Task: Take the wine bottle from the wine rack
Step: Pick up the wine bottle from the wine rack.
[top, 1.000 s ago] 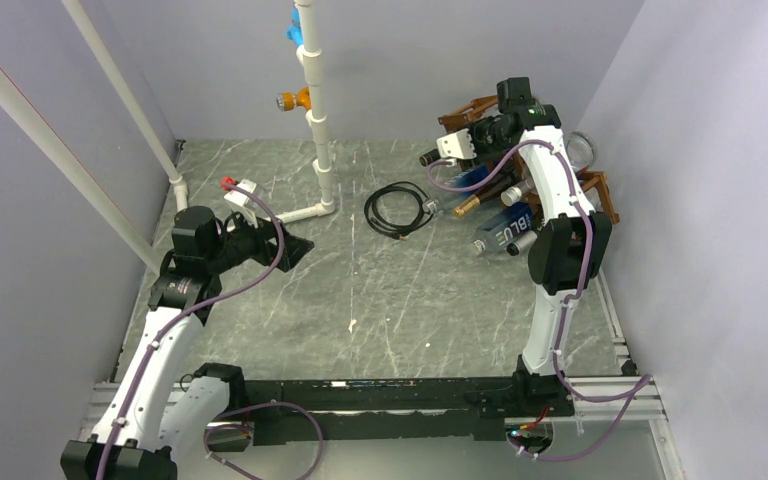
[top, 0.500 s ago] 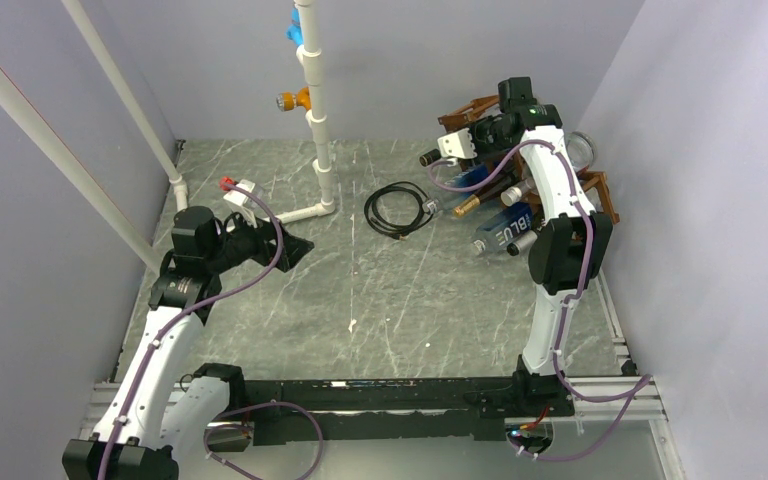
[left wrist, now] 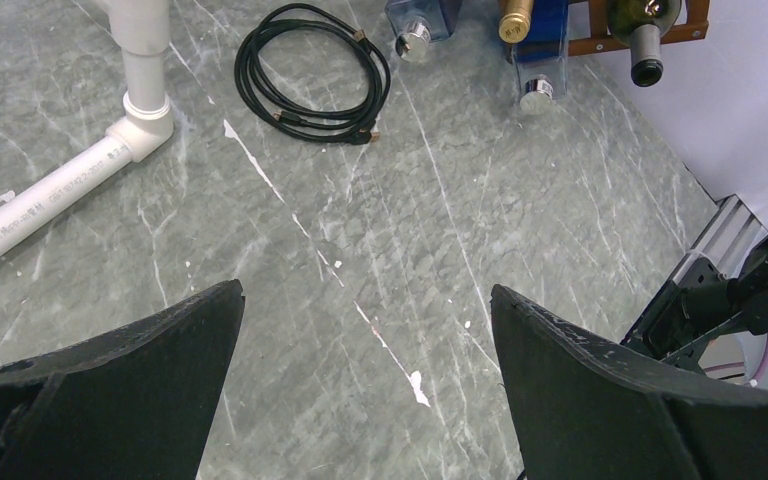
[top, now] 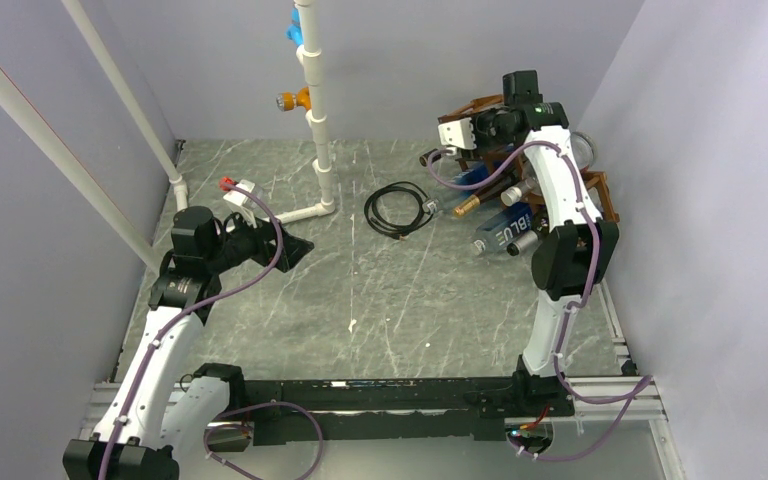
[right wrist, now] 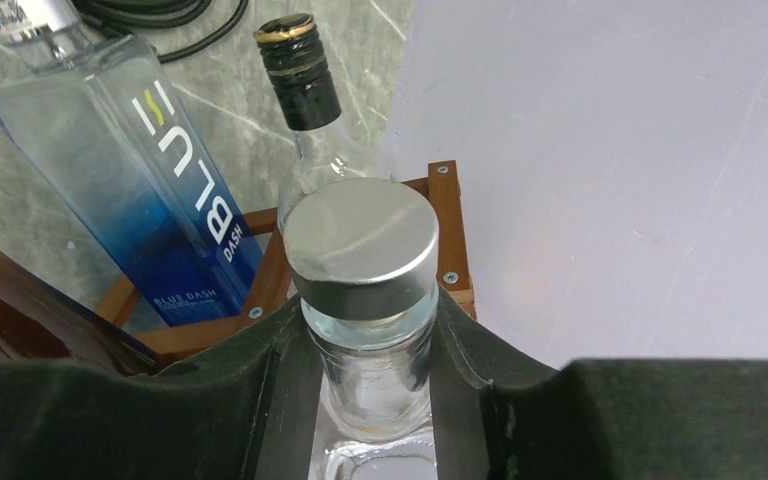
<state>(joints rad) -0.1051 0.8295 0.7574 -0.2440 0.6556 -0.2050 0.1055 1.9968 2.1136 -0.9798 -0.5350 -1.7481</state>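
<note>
**Right gripper clamped on a bottle neck at the rack**

Grey marbled table [top: 380, 300], with the wine rack [right wrist: 449, 232] at its far right by the wall. Left gripper [left wrist: 365, 292] is spread wide above the table and holds nothing. Right gripper [right wrist: 368, 345] is closed tight around the neck of a clear silver-capped bottle [right wrist: 363, 250], right at a rack corner. Blue bottle [right wrist: 150, 190] is just beside it, a dark-capped bottle [right wrist: 300, 75] sits beyond, and a coiled black cable [left wrist: 305, 75] lies apart.

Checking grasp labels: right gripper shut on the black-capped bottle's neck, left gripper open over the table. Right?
No: right wrist view shows the right gripper shut on the neck of the silver-capped clear bottle; the black-capped bottle is ungripped. Rest holds.
</note>
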